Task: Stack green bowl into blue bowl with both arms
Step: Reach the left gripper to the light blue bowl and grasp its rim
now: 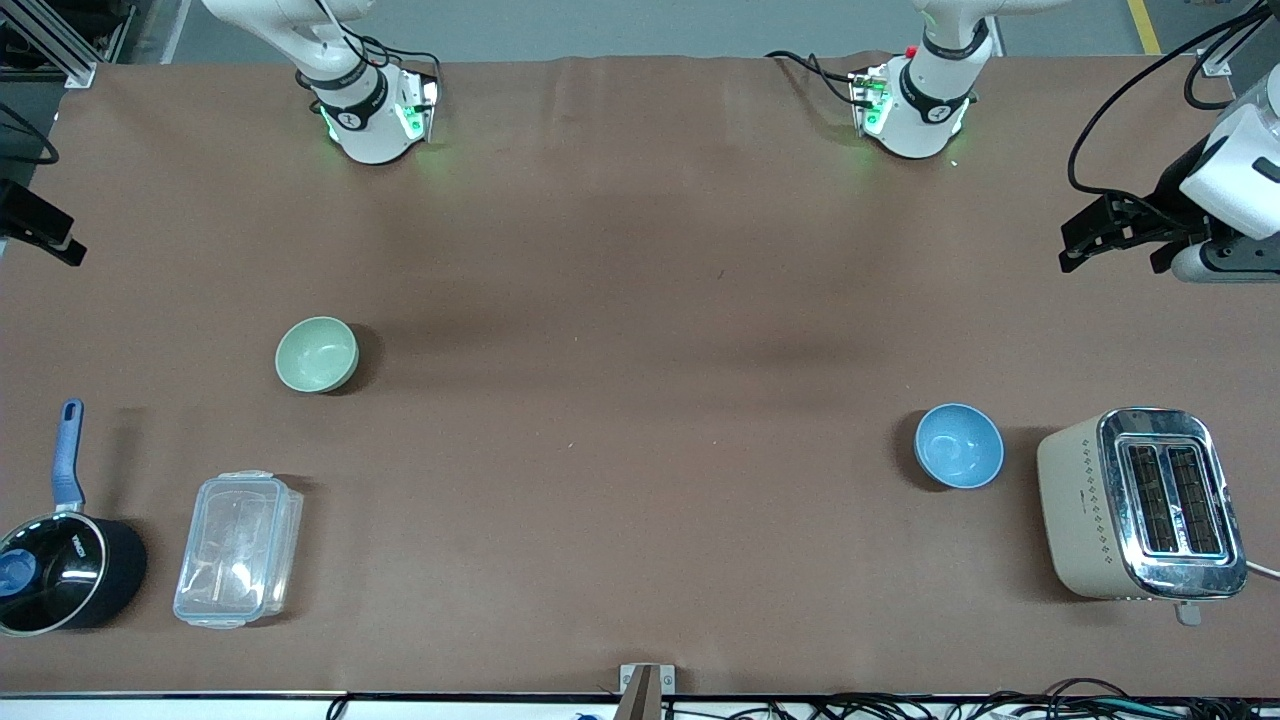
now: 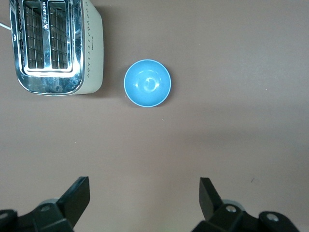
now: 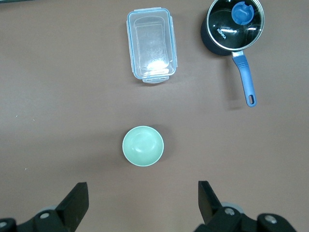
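Note:
The pale green bowl (image 1: pixel 316 354) sits upright on the brown table toward the right arm's end; it also shows in the right wrist view (image 3: pixel 143 146). The sky-blue bowl (image 1: pixel 958 445) sits upright toward the left arm's end, beside a toaster, and shows in the left wrist view (image 2: pixel 147 82). Both bowls are empty. My right gripper (image 3: pixel 143 189) is open, high over the table, short of the green bowl. My left gripper (image 2: pixel 145 186) is open, high over the table, short of the blue bowl; it shows at the front view's edge (image 1: pixel 1112 245).
A cream and chrome toaster (image 1: pixel 1140 503) stands beside the blue bowl at the left arm's end. A clear lidded plastic box (image 1: pixel 238 550) and a black saucepan with a blue handle (image 1: pixel 62 560) lie nearer the front camera than the green bowl.

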{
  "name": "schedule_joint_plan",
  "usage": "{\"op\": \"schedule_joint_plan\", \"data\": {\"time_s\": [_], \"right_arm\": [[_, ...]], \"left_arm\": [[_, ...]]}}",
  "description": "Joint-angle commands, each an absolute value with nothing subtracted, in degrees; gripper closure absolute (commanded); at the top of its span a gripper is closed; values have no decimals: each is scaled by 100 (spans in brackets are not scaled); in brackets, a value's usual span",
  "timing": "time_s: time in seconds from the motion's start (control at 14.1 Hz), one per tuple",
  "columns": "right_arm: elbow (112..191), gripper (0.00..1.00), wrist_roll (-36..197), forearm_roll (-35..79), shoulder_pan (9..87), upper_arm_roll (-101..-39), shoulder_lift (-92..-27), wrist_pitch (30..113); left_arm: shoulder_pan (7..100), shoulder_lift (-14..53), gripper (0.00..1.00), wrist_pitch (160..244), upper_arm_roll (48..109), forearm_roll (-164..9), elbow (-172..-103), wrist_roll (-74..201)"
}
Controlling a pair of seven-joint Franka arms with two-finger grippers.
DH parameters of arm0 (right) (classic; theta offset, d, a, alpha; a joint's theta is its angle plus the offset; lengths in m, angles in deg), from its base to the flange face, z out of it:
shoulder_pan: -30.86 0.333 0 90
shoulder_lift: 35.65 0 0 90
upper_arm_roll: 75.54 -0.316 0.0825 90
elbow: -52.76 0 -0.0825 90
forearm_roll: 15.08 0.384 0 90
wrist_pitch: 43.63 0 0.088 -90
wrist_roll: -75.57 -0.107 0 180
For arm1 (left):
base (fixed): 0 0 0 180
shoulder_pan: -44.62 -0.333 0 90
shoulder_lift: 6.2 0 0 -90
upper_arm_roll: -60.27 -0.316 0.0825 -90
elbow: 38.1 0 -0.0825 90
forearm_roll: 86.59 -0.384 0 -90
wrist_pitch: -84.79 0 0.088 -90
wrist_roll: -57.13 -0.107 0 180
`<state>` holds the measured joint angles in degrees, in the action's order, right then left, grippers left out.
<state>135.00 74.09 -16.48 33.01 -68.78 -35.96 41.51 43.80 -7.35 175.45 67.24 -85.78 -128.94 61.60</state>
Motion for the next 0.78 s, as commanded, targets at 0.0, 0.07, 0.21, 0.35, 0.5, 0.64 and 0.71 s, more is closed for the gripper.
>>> {"op": "schedule_joint_plan", "data": {"time_s": [0.0,0.07,0.21,0.35,0.5,0.64,0.71], "right_arm": [[13660,0,7478,-1657,3244,-6904,-3450,4145],[13660,0,7486,-1657,3244,-6904,-3450,4145],[13660,0,7487,-1657,3244,-6904,-3450,4136],[13660,0,7487,-1657,3244,-6904,-3450,4145],[13713,0,7487,-1649,3244,-6895,-3442,4136],[14080,0,7495,-1657,3262,-6895,-3424,4171],[14369,0,7504,-1666,3262,-6895,-3407,4223]], "left_arm": [[4392,-699,0,17365,6739,-8676,-12731,5995],[4383,-699,0,17365,6739,-8676,-12714,5969],[4366,-594,0,17365,6730,-8676,-12714,5942],[4365,-148,0,17583,6730,-8842,-12722,5985],[4304,354,0,18188,6721,-8949,-12897,5995],[4295,854,0,18908,6721,-9150,-13134,6091],[4278,1083,0,19286,6730,-9203,-13249,6144]]}}
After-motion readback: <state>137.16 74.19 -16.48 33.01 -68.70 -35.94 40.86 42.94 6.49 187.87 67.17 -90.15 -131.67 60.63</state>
